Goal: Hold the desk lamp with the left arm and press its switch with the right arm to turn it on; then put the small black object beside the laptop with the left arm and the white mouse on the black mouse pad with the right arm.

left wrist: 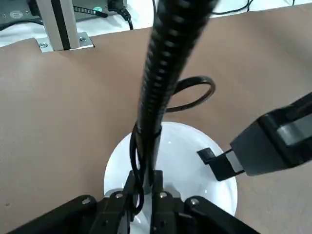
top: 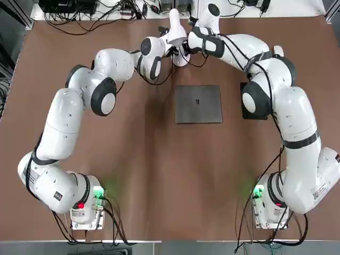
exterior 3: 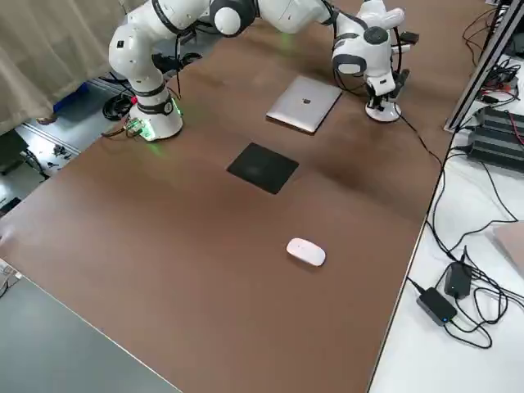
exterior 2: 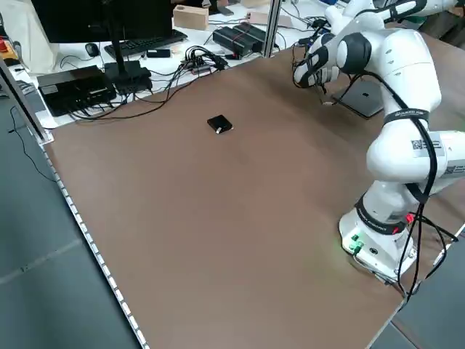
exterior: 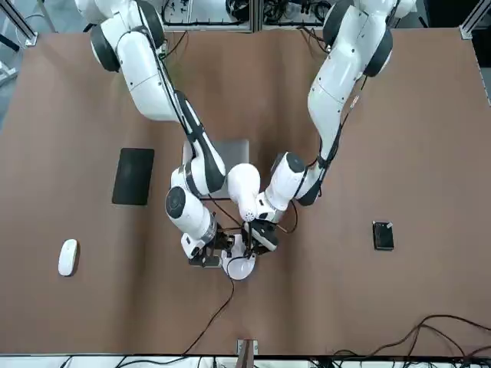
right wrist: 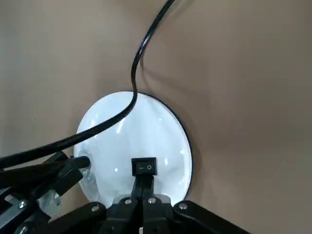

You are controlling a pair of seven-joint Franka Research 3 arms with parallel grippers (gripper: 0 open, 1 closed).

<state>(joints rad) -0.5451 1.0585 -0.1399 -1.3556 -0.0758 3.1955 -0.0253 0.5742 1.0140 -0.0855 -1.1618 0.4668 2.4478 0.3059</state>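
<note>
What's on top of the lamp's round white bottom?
A little black switch sits on the base, and a dark pole rises from it. The pincers hide some of it.

So there's a big brown-topped table (exterior 2: 240, 218) over a grey floor (exterior 2: 58, 276), plus a white desk (exterior 3: 458, 246) butting up against its edge. Beige curtain (exterior 3: 57, 49) hanging off past one corner too.

Laptop (top: 198, 104) mid-table, mouse pad (exterior: 133, 176) to its R, mouse (exterior: 67, 257) beyond pad
</note>
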